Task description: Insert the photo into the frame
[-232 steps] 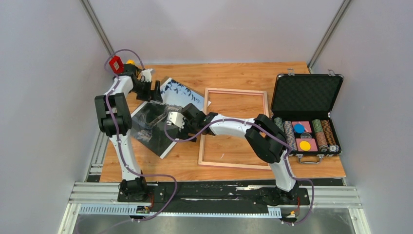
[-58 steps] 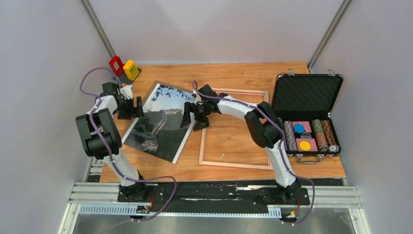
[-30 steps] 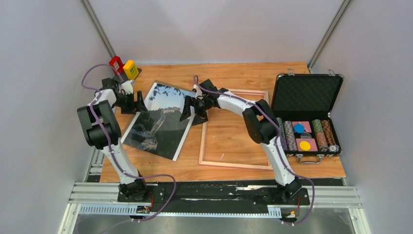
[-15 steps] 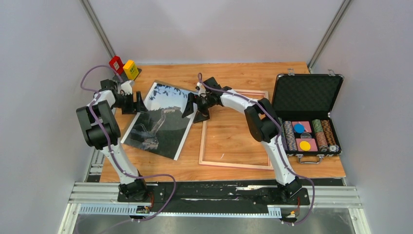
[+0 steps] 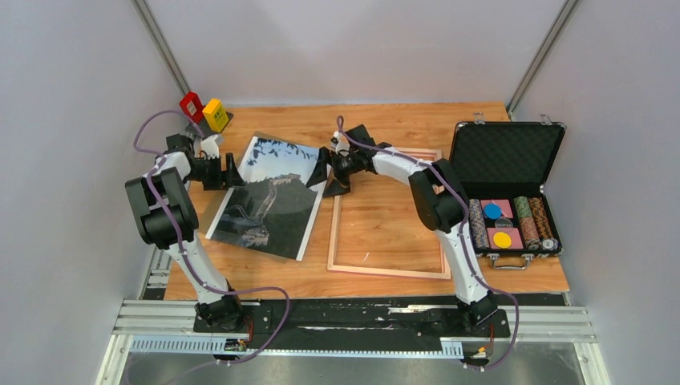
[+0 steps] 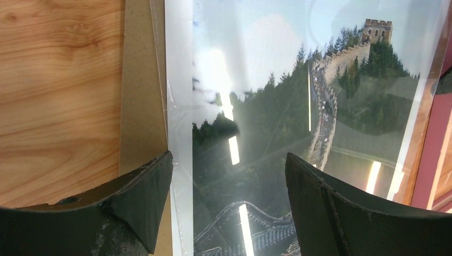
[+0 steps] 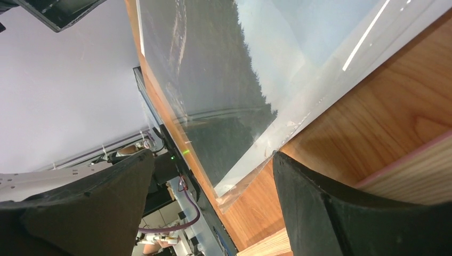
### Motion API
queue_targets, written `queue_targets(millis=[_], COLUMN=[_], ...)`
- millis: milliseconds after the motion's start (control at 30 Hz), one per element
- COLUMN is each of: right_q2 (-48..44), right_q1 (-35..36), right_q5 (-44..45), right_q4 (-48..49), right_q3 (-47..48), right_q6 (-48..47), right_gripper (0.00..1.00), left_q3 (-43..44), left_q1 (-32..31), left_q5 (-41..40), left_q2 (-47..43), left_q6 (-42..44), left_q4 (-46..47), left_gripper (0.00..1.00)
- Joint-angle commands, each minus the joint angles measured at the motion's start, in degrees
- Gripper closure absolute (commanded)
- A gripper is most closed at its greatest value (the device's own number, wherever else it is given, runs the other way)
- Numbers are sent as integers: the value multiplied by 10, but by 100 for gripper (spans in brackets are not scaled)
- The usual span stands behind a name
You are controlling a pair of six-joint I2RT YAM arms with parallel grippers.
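Observation:
The photo, a wall over dark hills in a glossy clear sleeve, lies flat and tilted on the table, left of the frame. The frame lies flat with bare table showing through it. My left gripper is at the photo's left edge. Its jaws are open, and in the left wrist view they straddle the photo's white border. My right gripper is at the photo's far right corner, open, with the sleeve's edge between its fingers. A brown backing board shows under the photo. The frame's pink side shows just beyond the photo.
An open black case holding chips stands at the right of the table. A red and a yellow block sit at the far left corner. The table's left edge runs close behind my left arm.
The photo has turned and lies straighter beside the frame's left rail. My right gripper moved away from me, and my left gripper moved slightly left and toward me. Both stayed open.

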Motion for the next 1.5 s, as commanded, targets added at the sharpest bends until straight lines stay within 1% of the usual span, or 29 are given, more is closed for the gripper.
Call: queue_targets(millis=[0, 167, 467, 600, 833, 967, 1167, 1300, 1467], right_q2=[-24, -40, -50, -55, -59, -62, -62, -62, -59], right_q1=[-8, -15, -16, -16, -17, -17, -17, -17, -17], right_q5=[-7, -50, -124, -151, -191, -215, -213, -214, -217], right_q4=[61, 130, 248, 282, 310, 370, 380, 407, 397], right_q3=[-42, -84, -117, -126, -136, -151, -147, -150, -135], right_q6=[4, 32, 66, 67, 52, 81, 92, 104, 87], right_gripper=[14, 15, 19, 20, 21, 22, 22, 22, 22], left_q3=[-19, -16, -16, -13, -9, -9, -12, -15, -21], left_q1=[-9, -9, -9, -9, -9, -9, -9, -9, -9], left_q5=[31, 32, 32, 32, 31, 31, 32, 35, 37], left_q2=[-9, -9, -13, -14, -15, -17, -21, -28, -34], left_q6=[-2, -3, -2, -1, 0, 0, -1, 0, 3], left_q4=[-52, -52, -53, -55, -57, -58, -59, -60, -64], left_gripper=[16, 16, 16, 16, 16, 16, 16, 16, 16])
